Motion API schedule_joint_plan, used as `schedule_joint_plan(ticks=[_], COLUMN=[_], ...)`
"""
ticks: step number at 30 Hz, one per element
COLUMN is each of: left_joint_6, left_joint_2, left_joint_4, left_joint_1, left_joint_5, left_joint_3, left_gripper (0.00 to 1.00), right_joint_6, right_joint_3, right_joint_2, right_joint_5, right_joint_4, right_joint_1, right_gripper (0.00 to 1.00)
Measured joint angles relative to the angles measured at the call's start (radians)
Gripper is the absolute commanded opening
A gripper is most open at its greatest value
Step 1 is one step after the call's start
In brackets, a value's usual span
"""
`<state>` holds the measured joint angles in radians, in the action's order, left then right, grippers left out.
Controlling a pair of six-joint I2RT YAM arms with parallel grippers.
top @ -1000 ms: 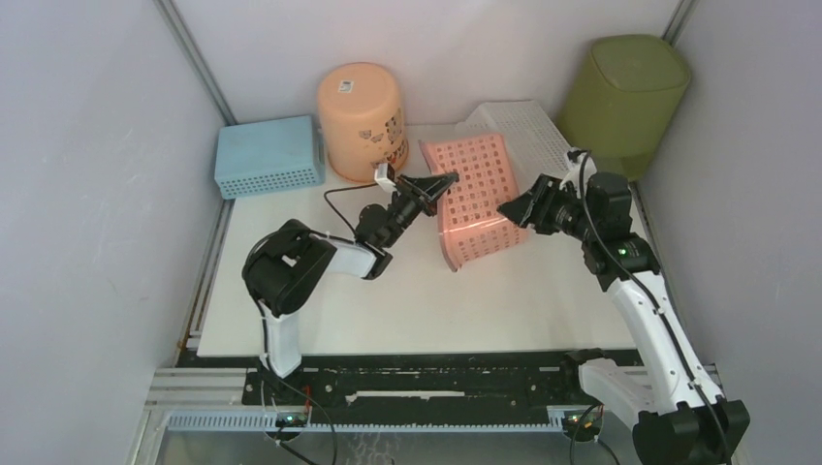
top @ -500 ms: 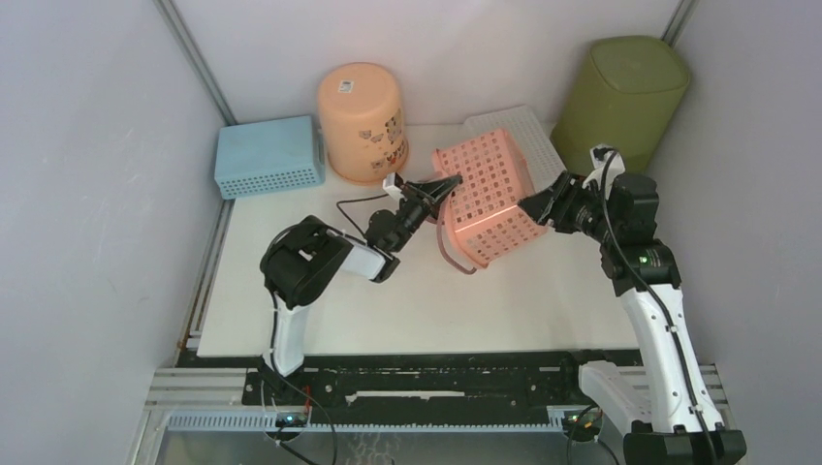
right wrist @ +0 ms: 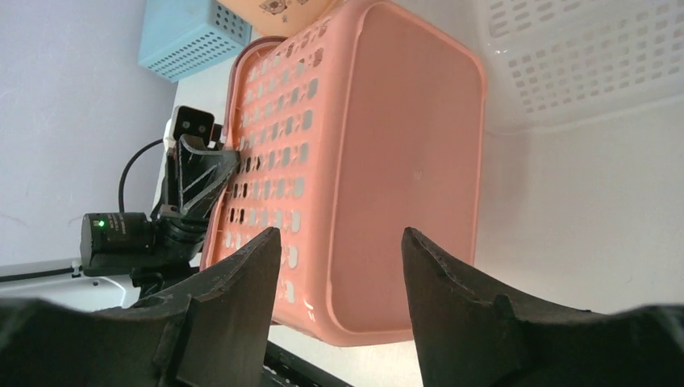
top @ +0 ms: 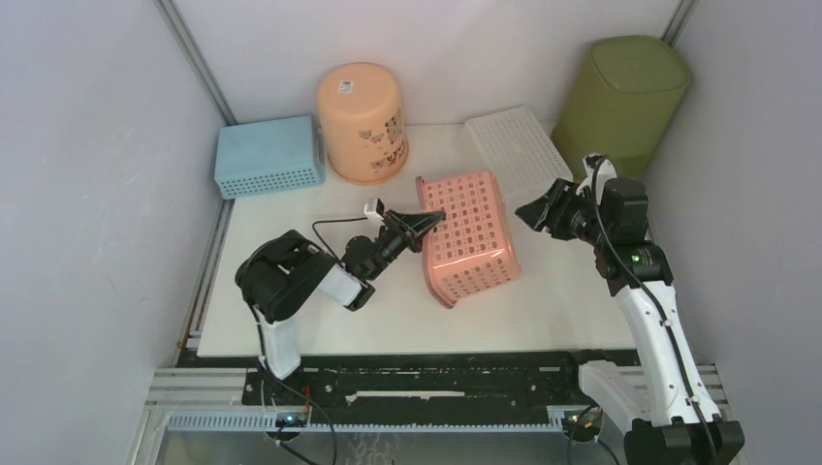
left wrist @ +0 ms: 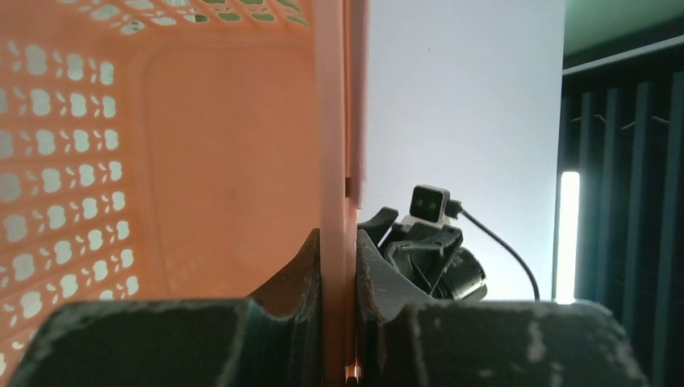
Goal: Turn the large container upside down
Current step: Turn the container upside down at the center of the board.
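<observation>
Checker: Container position first. Where is the tall olive-green plastic waste bin [top: 630, 92]?

Spotter: Far right corner, by the right wall, at the far right of the white table [top: 388, 320]. A smooth closed face points up at the overhead camera. Neither gripper touches it.

Checker: What about the left gripper [top: 426, 219]?

Spotter: Jaws narrow, pinched on the rim of a pink perforated plastic basket [top: 475, 237]. In the left wrist view its fingers [left wrist: 294, 270] sit one on each side of the thin basket wall. The basket lies tipped on its side near the middle of the table, open mouth to the left and solid bottom to the right.

Checker: And the right gripper [top: 533, 206]?

Spotter: Jaws wide, holding nothing. It hovers just right of the basket, apart from it and pointed at its bottom. In the right wrist view the basket shows beyond the spread fingers [right wrist: 234, 298], not between them.

Checker: Anything else on the table?

Spotter: Along the far edge, a pale blue perforated box [top: 269, 155] sits at the left, with a round peach bucket [top: 362, 121] with cartoon print just beside it, closed end up. A flat white perforated tray [top: 514, 143] lies between that bucket and the green bin
</observation>
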<state>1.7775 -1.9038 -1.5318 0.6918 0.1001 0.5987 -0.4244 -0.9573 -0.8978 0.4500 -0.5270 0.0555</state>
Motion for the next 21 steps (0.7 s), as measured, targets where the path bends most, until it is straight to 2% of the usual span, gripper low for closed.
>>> schedule_joint_plan(ticks=[8,17,18,21], left_joint_6=[-0.048,-0.068,-0.068,-0.065], left_joint_2=[0.087,0.1,0.089,0.053], left_joint_4=[-0.01,-0.023,-0.024,-0.03], left_joint_1=[-0.003,-0.027,-0.033,-0.051], left_joint_5=[0.007,0.008,0.016,0.046], left_joint_3=[-0.152,-0.222,-0.225,-0.22], left_gripper=[0.0,0.02,0.08,0.37], right_joint_6=[-0.002,0.0,0.0,0.001], right_joint_3=[0.001,0.001,0.001,0.001], right_joint_2=[-0.025,-0.082,-0.09,-0.118], right_joint_5=[-0.023,-0.077,-0.082,-0.101], right_joint_4=[0.017,0.021,0.021,0.021], right_joint_1=[0.076,0.201,0.215,0.26], right_gripper=[0.65,0.65,0.65,0.65])
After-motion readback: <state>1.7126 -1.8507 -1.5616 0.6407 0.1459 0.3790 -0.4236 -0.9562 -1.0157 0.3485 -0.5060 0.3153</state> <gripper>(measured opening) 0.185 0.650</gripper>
